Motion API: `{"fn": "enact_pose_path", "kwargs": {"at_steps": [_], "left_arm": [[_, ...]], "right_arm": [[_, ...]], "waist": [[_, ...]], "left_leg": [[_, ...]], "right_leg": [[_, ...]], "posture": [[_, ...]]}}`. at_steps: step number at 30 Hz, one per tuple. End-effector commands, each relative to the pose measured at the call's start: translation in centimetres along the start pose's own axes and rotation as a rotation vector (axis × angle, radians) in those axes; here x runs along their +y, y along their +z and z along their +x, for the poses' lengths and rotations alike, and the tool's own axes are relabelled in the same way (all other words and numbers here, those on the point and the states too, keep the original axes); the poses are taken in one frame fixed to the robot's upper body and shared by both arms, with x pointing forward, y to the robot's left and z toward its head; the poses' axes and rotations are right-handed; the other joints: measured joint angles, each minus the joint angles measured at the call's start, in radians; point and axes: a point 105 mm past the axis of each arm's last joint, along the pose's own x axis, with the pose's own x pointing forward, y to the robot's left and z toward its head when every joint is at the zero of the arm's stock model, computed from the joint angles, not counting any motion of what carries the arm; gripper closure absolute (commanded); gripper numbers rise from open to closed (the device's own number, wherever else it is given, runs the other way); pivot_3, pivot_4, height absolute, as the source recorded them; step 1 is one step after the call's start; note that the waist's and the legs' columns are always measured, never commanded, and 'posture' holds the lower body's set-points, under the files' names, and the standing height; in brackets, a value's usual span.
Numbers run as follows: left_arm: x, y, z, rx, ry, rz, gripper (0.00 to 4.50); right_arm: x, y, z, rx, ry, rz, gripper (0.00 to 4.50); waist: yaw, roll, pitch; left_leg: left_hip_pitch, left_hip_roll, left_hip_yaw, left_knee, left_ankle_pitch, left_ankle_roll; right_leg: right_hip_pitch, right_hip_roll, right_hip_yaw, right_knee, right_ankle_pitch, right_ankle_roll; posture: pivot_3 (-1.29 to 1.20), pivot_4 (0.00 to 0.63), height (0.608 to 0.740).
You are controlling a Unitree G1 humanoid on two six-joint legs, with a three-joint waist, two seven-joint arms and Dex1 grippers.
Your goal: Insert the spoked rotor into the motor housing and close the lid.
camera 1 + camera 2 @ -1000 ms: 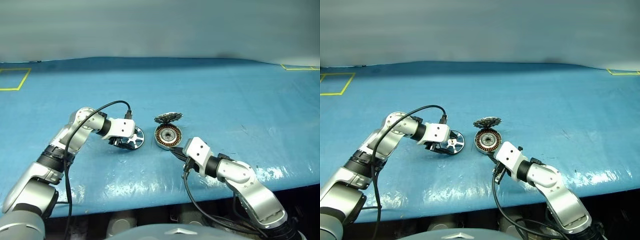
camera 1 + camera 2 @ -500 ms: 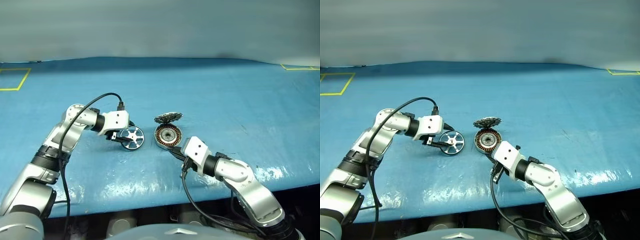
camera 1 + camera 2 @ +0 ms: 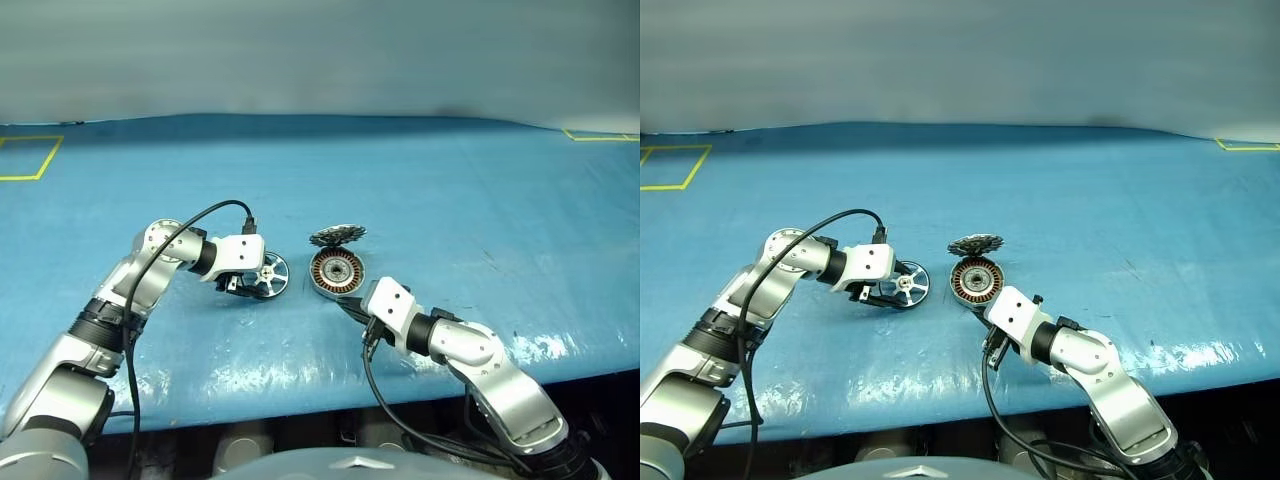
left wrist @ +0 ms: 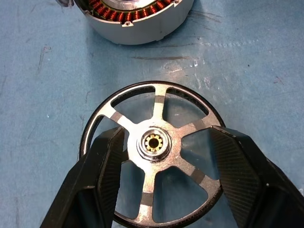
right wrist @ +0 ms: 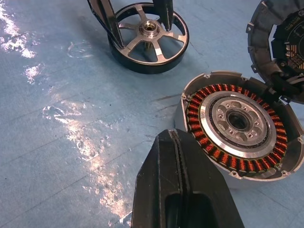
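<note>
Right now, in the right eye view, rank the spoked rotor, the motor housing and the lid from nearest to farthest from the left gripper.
1. Spoked rotor: at the left gripper, its jaws straddling the hub.
2. Motor housing: on the blue table to the rotor's right, beside the right gripper.
3. Lid: standing open at the housing's far rim.

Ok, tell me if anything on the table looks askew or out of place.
Nothing stands out. The rotor lies flat beside the housing, framed by the left fingers. The lid stands open on its hinge. The right fingers are shut near the housing's rim.
</note>
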Motion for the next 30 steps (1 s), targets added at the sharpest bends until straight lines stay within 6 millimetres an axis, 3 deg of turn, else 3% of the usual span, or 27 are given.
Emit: {"fn": "enact_pose_path", "kwargs": {"at_steps": [1,7,9,12,22,25,30], "left_arm": [[0.0,-0.5,0.1,0.024,0.001,-0.004,1.47],[0.0,-1.9,0.3,0.094,0.004,0.028,1.47],[-0.2,-2.4,0.5,0.13,-0.006,0.071,2.11],[-0.6,-2.5,0.8,0.133,-0.027,0.086,2.7],[-1.5,-2.2,1.6,0.094,-0.046,0.109,2.7],[-0.7,-1.6,1.7,0.047,0.024,0.087,2.7],[-0.9,-0.5,0.9,-0.018,0.028,0.102,2.7]], "right_arm": [[-0.1,0.7,-0.1,-0.027,-0.008,-0.033,4.5],[-0.2,0.8,0.0,-0.032,-0.007,-0.032,4.5],[-0.2,0.9,0.0,-0.036,-0.005,-0.032,4.5],[-0.1,1.1,0.1,-0.045,-0.003,-0.03,4.5],[-0.1,1.0,0.2,-0.039,-0.008,-0.03,4.5],[-0.1,1.0,0.1,-0.042,-0.011,-0.029,4.5],[-0.2,2.0,-0.1,-0.1,-0.013,0.005,4.5]], "waist": [[0.0,0.0,0.0],[0.0,0.0,0.0],[0.0,0.0,-0.001],[0.002,0.002,-0.003],[0.002,0.006,-0.006],[0.004,0.006,-0.006],[0.006,0.006,-0.007]], "left_leg": [[0.0,0.0,0.0,0.0,0.0,0.0],[0.002,0.0,0.0,0.0,0.0,0.0],[0.003,0.0,0.0,0.0,0.0,0.0],[0.003,-0.001,0.0,0.0,0.0,0.0],[0.005,-0.001,0.0,0.002,0.0,0.0],[0.005,-0.001,0.0,0.001,0.0,0.001],[0.004,-0.002,0.0,0.002,0.0,0.001]], "right_leg": [[0.0,0.0,0.0,0.0,0.0,0.0],[0.001,0.0,0.0,0.0,0.0,0.0],[0.002,0.0,0.0,0.0,0.0,0.0],[0.003,0.0,0.001,0.0,0.0,0.0],[0.003,0.0,0.002,0.002,0.0,0.0],[0.003,0.0,0.002,0.002,0.0,0.0],[0.003,-0.001,0.003,0.002,0.0,0.0]], "posture": [[0.0,0.15,0.74],[0.0,0.15,0.74],[0.0,0.15,0.74],[0.0,0.15,0.74],[0.0,0.15,0.74],[0.0,0.15,0.74],[0.0,0.15,0.74]]}}
